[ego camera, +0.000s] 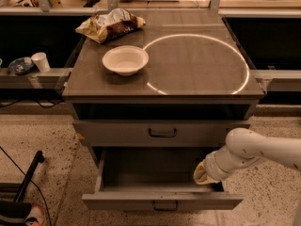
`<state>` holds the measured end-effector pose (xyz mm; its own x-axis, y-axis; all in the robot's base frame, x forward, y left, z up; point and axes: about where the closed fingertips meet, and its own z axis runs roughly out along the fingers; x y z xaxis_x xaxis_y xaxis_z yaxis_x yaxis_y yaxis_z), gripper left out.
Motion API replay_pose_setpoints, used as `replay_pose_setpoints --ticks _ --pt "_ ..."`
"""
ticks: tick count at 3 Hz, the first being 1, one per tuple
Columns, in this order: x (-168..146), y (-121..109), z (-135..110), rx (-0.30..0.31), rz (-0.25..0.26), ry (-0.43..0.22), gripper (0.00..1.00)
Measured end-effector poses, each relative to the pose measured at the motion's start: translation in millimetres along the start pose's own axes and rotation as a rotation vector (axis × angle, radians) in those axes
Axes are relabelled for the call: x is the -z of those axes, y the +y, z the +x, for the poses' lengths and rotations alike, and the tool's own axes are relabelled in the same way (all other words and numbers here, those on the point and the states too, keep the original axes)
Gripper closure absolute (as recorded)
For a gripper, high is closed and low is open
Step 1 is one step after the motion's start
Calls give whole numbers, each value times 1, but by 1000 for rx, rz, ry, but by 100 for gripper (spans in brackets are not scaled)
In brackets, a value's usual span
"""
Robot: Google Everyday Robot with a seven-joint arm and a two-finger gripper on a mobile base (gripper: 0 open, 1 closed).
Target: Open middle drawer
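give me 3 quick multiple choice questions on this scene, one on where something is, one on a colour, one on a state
1. Where is the pincer?
A. up on the cabinet top
B. at the right side of the middle drawer
C. down on the floor at the left

2. What colour is the bowl?
A. white
B. red
C. black

3. What state is the middle drawer in?
A. pushed fully shut
B. pulled out
C. taken out and lying on the floor

Answers:
1. B, the pale tip of the arm sits by the drawer's right wall.
2. A, the bowl looks plain white against the grey-brown top.
3. B, the front panel stands forward and the grey inside shows.
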<state>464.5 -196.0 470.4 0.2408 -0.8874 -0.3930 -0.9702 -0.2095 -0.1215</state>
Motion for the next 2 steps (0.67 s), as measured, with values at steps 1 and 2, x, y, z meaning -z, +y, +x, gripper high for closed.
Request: replay_pose_setpoints --ticks 1,2 --pt "0 0 0 0 0 0 100" --pt "-10 -2 4 1 -20 -50 100"
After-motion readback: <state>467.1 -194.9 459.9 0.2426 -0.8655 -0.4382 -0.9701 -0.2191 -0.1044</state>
